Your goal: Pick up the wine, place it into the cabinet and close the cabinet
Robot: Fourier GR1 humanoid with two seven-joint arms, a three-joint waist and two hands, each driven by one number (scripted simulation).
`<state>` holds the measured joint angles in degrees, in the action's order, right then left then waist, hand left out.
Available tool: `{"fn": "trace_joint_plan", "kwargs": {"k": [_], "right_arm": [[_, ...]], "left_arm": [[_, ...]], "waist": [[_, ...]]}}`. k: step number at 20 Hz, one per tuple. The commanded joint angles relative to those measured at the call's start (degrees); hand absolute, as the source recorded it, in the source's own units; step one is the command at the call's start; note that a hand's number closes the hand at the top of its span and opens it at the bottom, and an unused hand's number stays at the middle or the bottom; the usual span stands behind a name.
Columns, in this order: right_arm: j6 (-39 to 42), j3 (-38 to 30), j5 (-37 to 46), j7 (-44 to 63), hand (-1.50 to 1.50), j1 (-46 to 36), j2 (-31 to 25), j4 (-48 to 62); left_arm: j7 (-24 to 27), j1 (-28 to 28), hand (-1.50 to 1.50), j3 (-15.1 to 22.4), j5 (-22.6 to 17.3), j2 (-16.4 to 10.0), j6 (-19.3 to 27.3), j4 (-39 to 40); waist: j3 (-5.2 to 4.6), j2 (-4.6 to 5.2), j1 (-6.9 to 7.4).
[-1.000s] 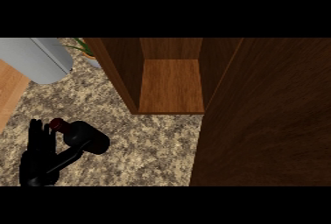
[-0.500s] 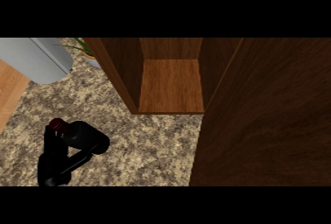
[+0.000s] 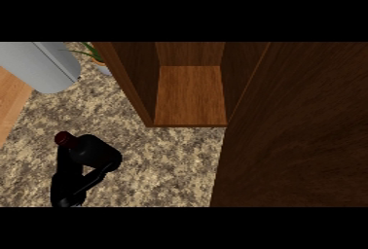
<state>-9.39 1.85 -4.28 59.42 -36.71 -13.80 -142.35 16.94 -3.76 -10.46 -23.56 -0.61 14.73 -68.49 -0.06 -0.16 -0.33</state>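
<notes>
Left fingers (image 3: 97,151) now open beside wine (image 3: 64,138)

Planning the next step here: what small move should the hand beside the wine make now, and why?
Probably move a little further in to the wine and close the fingers on it. The left hand appears still open beside it at the view's lower left, and the cabinet stands open beyond, its door at the right.

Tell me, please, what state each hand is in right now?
Left hand: open beside the wine bottle.
Right hand: not in view.
</notes>
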Motion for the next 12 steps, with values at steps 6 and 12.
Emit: {"fn": "trace_joint_plan", "kwargs": {"k": [6,12], "right_arm": [[-4.17,1.42,0.20,10.12,-1.50,-2.83,-0.41,-6.83],[-0.15,-4.13,-7.26,6.09,-1.50,3.33,-1.58,-8.17]], "left_arm": [[5.75,4.97,-1.50,-1.74,-0.40,-0.26,-3.07,9.38],[5.58,7.89,1.50,-3.84,-4.16,-1.49,-7.06,11.11]], "waist": [[-0.03,-0.07,-0.11],[0.06,-0.02,-0.15]]}}
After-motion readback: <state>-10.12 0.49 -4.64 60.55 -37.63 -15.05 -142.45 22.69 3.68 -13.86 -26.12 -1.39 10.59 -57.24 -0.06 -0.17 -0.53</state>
